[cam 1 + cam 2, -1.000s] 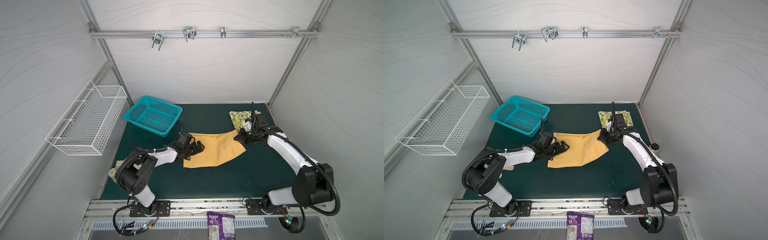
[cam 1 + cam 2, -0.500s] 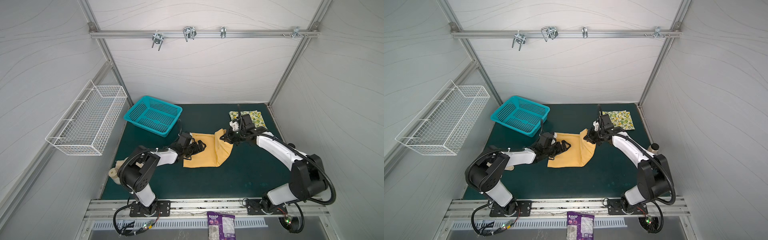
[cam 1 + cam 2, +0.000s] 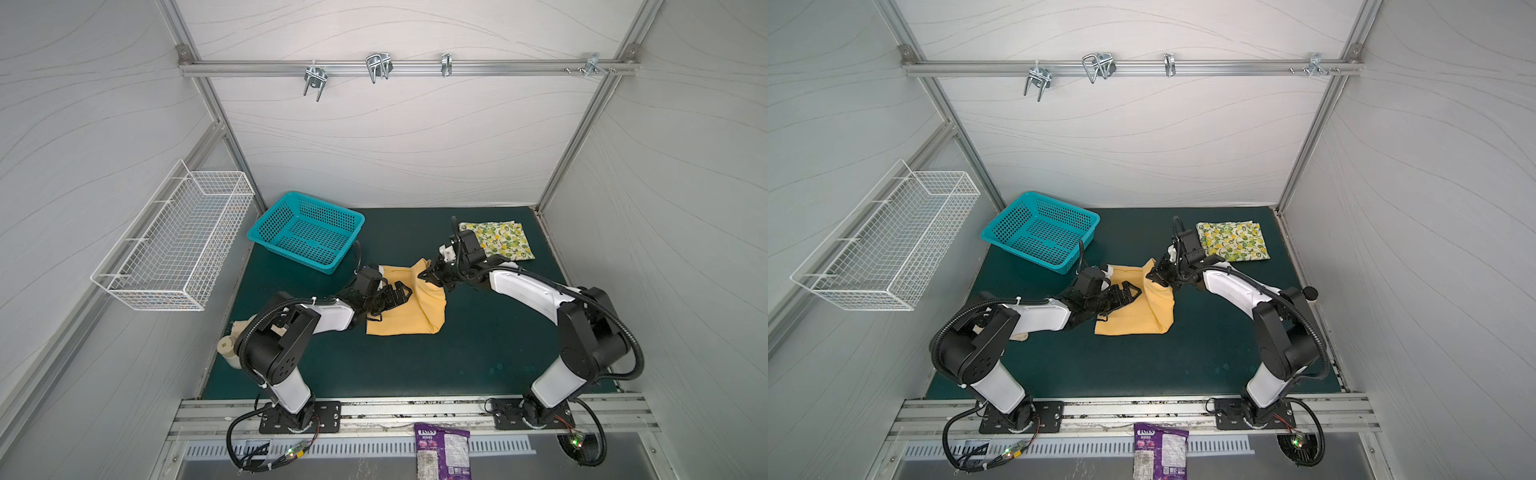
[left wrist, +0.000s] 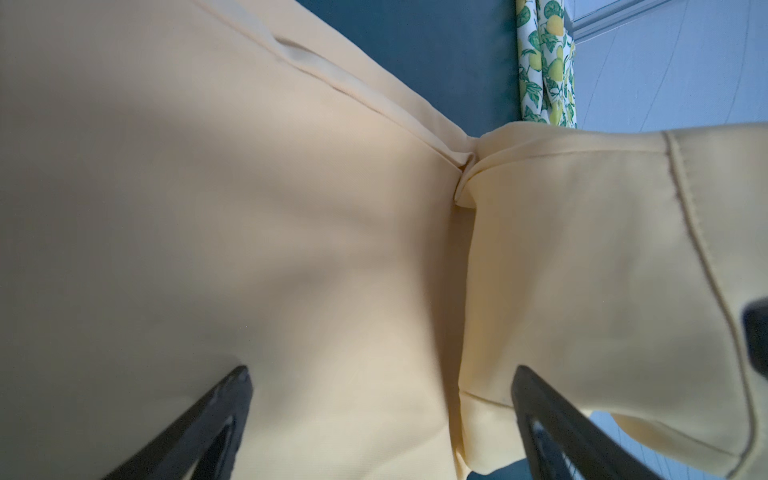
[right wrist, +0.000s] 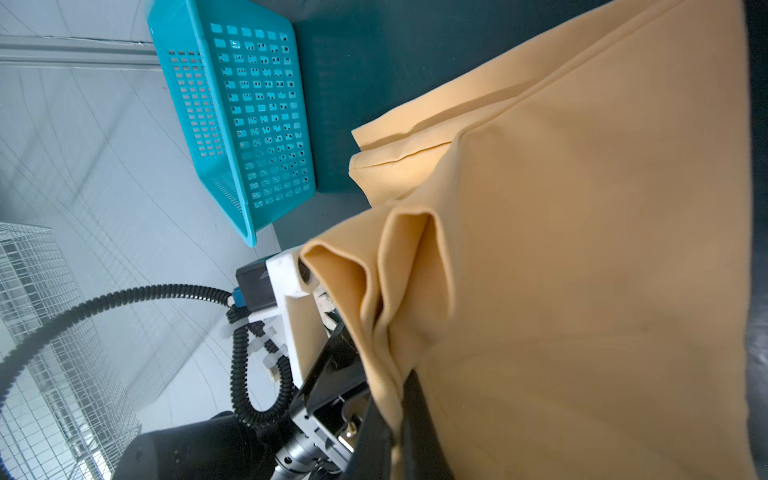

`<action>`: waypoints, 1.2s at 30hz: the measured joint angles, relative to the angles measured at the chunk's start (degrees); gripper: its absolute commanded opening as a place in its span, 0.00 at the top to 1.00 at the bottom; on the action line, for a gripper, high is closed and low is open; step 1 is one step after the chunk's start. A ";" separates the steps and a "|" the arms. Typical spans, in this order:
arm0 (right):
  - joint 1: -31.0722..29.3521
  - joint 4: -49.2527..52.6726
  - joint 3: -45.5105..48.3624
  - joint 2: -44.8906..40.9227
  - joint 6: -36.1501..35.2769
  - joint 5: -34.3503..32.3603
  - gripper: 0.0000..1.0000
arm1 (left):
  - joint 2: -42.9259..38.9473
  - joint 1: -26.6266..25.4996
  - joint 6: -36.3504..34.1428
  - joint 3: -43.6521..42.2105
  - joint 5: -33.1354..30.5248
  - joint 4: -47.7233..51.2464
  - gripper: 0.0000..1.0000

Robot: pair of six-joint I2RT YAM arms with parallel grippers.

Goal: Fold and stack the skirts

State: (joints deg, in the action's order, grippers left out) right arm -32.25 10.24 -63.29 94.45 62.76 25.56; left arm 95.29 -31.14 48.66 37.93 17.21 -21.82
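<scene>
The mustard-yellow skirt lies mid-mat, with its right part lifted and doubled over to the left. My right gripper is shut on that raised edge; the right wrist view shows the skirt's cloth pinched between the closed jaws of the right gripper. My left gripper rests open on the skirt's left part. In the left wrist view the left gripper has its fingers spread over flat yellow cloth. The folded lemon-print skirt lies at the back right.
A teal basket stands at the back left of the mat. A white wire basket hangs on the left wall. A cream bottle and a beige rag sit by the left arm. A purple snack bag lies in front of the rail.
My right gripper has carried the mustard skirt's right edge up and to the left, doubling the cloth over itself. The left gripper has stayed open on the skirt.
</scene>
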 measured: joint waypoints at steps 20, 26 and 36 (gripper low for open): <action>-3.41 -17.16 5.03 8.33 13.51 0.48 0.96 | -4.26 0.04 0.55 -3.23 0.85 2.25 0.02; -3.93 -22.16 6.64 10.80 16.17 0.83 0.96 | -6.93 0.52 0.85 -4.04 1.36 5.55 0.01; -3.98 -26.25 6.91 13.86 17.35 1.70 0.95 | -22.18 0.79 0.46 -6.84 1.44 13.33 0.02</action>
State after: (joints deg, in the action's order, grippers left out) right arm -36.23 -16.01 -56.38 108.31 80.12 27.27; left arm 73.10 -30.35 49.12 31.09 18.65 -8.49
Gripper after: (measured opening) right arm 0.058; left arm 0.984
